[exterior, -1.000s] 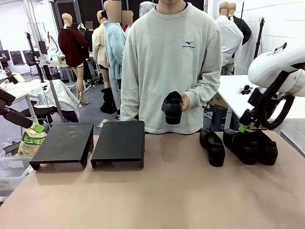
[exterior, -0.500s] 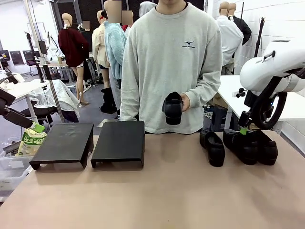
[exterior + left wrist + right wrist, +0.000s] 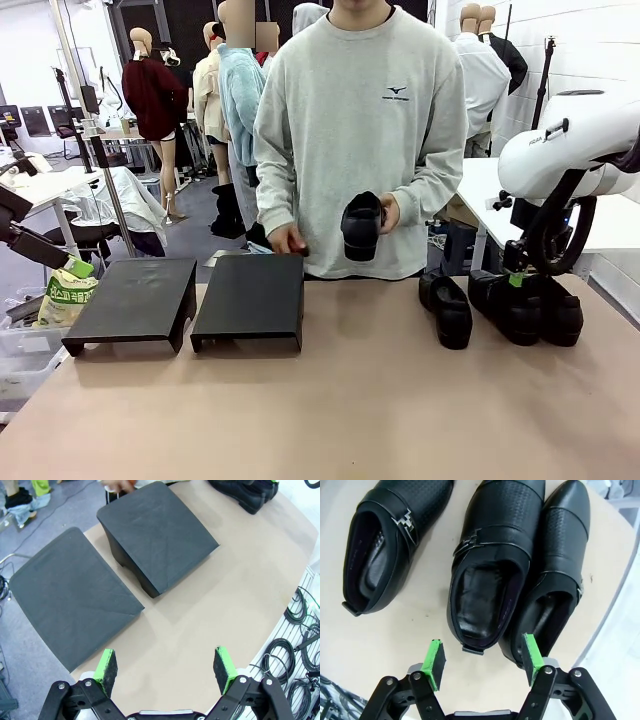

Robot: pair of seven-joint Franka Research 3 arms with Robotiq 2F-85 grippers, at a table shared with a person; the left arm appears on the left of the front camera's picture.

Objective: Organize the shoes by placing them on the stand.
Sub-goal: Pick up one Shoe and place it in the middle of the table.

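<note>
Descent of the right claw (image 3: 482, 652) onto the shoes (image 3: 520, 305).
Spread, it now straddles the heel of the middle shoe (image 3: 495, 555) on the table (image 3: 350, 400): pickup imminent; the left claw (image 3: 165, 667) spread above the stand (image 3: 155, 535).

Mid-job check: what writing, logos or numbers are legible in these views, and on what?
Sweatshirt: small chest logo with print beneath, too small to read.
Green-and-white bag: printed characters, too blurred to read.
Right arm: small dark marking, too small to read.
Shoes, stand: no text visible.
</note>
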